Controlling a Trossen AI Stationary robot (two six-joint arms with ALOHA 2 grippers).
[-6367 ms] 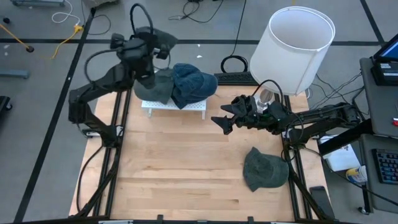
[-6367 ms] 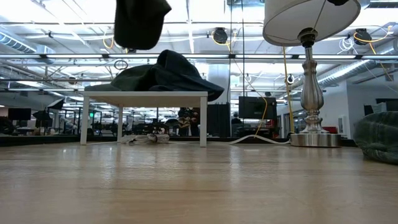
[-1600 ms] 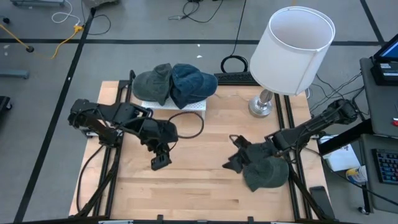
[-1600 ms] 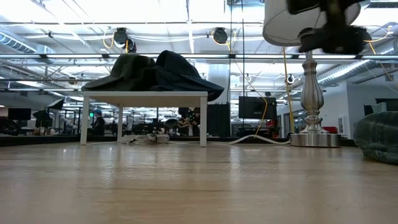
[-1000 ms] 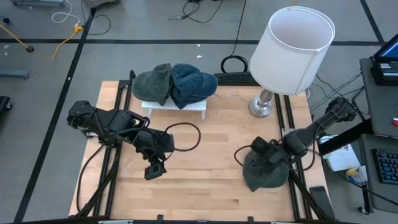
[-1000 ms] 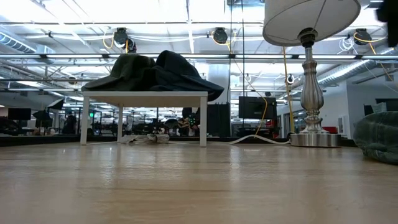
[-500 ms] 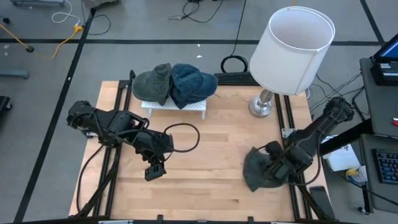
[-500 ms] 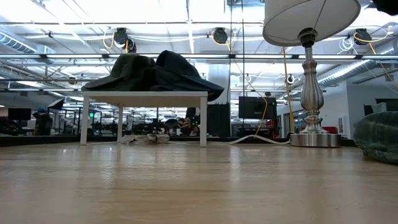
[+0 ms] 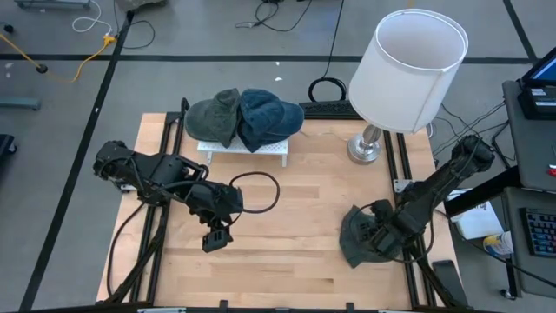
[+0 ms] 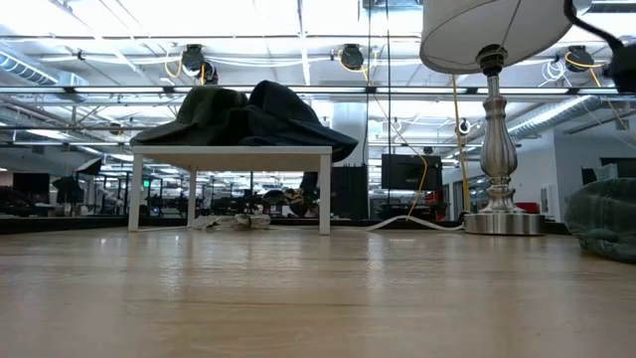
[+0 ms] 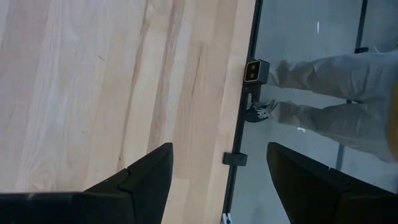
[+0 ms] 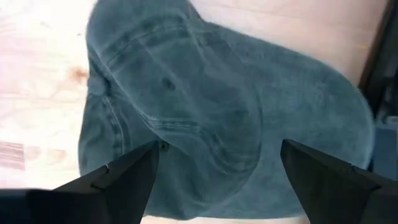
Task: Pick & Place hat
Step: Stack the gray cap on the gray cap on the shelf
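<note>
A grey-green cap [image 9: 358, 239] lies on the wooden table at the near right; it also shows in the right wrist view [image 12: 205, 106] and at the low view's right edge [image 10: 602, 219]. My right gripper [image 9: 375, 241] is open just above it, pointing down, with its fingers on either side of the crown [image 12: 219, 148]. My left gripper [image 9: 215, 236] is open and empty over the table's left middle [image 11: 219, 149]. A dark green cap [image 9: 213, 117] and a blue cap [image 9: 271, 117] rest on a small white stand [image 9: 243, 148] at the far edge. My right gripper comes at the grey-green cap from above with open fingers [image 12: 124, 177] on either side of its crown. I cannot tell whether they touch the cloth. The cap lies flat on the table.
A lamp with a large white shade [image 9: 408, 65] and a metal base [image 9: 365, 149] stands at the far right. A black cable loop [image 9: 261, 191] sticks out to the right of my left wrist. A person's legs [image 11: 329, 93] show beyond the table's edge. Bare wood lies in the middle.
My right gripper has gone toward the table's near edge and down over the grey-green cap, and its open fingers now stand on either side of the crown. The cap has stayed where it was. My left arm has moved toward the near edge and down, and its gripper has opened.
</note>
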